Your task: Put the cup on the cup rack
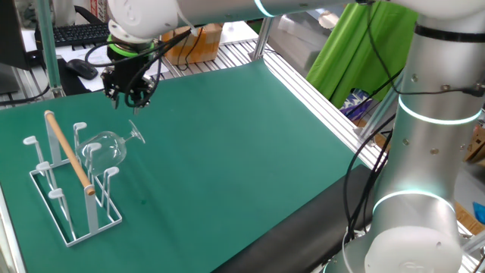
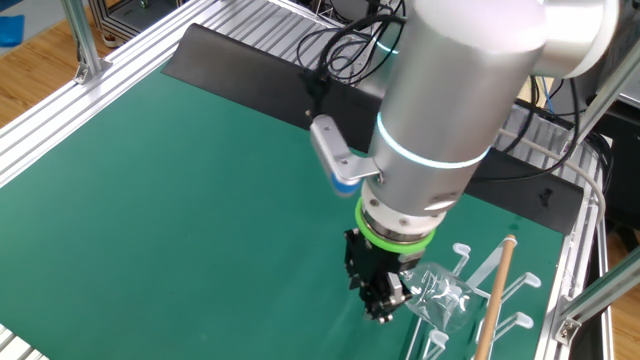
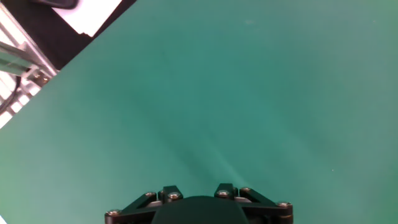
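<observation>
Clear cup [image 1: 104, 146] already hung on cup rack [image 1: 70, 184]; end effector [image 1: 130, 97] at its 1 o'clock, empty, partly open. Only withdrawal left.

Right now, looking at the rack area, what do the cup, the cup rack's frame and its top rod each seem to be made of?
The cup: clear, colourless glass or possibly plastic; the green mat shows through it, with bright glints.
The cup rack frame: thin wire, probably metal with a white coating; uniform matte white.
The rod: light wood, apparently unpainted; pale tan, dull surface.
</observation>
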